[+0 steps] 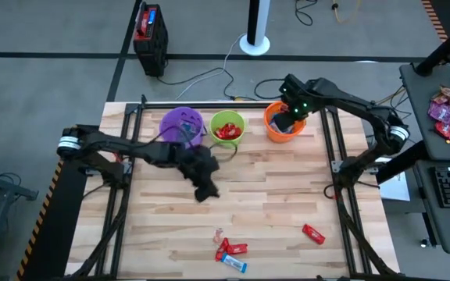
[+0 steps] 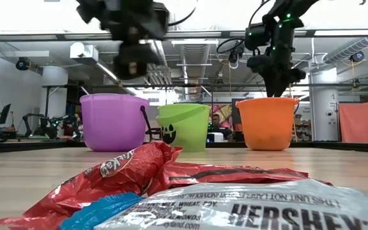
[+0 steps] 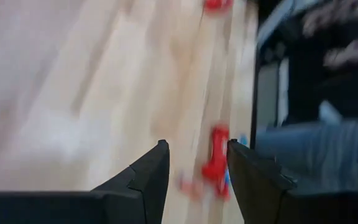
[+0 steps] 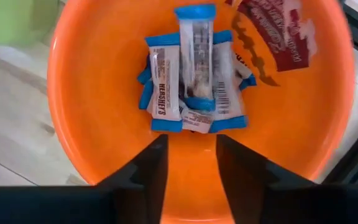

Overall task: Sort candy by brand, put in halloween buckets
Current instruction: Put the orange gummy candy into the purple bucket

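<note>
While right arm finishes a drop and left arm heads for the remaining pile: notes below, largest item first.

Table: pale wooden slatted table top [image 1: 272, 195]; three pails stand in a row along its far edge, leftover candy lies near its front edge.

Left arm: dark left gripper [image 1: 202, 190] hangs over mid-table, between the pails and the front pile. Jaws spread, nothing between them (left wrist view). That view is smeared, so I judge the arm is in transit.

Right arm: dark right gripper [image 4: 190, 163] sits directly above the round orange plastic pail [image 1: 283, 122]. Jaws spread and empty; a blue-and-white bar [image 4: 195, 59] lies on top of the stack inside, so the drop looks done.

Pails: round purple plastic pail [image 1: 181, 125] at left, blue-and-white pieces partly visible inside; round lime green plastic pail [image 1: 227, 127] in the middle, holding red wrappers; orange one holds blue-and-white bars plus one red wrapper [image 4: 272, 31] against its wall, possibly mis-sorted.

Candy left: small cluster of red and blue-and-white pieces [image 1: 230, 254] at the front edge; lone red-wrapped piece [image 1: 312, 233] apart to its right.

Technique, left: pieces in the cluster touch or overlap, so come down over one end of one wrapper, keep jaws wide until low, pinch one piece only.

Technique, right: lift straight up clear of the rim before swinging away.
</note>
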You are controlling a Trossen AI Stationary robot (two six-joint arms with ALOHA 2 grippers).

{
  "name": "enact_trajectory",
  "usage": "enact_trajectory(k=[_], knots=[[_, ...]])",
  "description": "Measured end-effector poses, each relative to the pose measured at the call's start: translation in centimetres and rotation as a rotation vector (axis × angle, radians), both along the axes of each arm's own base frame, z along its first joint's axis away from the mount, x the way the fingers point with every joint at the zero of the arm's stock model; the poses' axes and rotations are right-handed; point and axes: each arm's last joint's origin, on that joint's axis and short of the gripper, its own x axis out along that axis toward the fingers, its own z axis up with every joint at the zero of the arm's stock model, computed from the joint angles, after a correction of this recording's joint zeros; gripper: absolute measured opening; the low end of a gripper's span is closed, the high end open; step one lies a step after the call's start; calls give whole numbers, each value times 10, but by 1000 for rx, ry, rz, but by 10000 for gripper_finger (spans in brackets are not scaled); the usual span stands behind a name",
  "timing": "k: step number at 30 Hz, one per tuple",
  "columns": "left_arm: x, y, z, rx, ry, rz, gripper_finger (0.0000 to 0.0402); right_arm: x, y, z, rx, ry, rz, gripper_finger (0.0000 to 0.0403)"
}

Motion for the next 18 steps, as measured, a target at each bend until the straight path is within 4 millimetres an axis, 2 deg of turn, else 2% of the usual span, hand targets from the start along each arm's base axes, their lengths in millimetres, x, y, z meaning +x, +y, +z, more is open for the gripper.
enact_trajectory(k=[4,8,14,18], knots=[[-14,-32,-8,35,140,-73,141,1,0,-1,2,3,12,159],[-24,-78,-16,82,204,-113,141,-1,4,6,-15,-15,18,186],[-28,-138,-33,92,182,-80,149,-2,14,18,-62,-61,63,201],[-20,-160,-52,95,195,-20,169,1,20,23,-95,-91,104,201]])
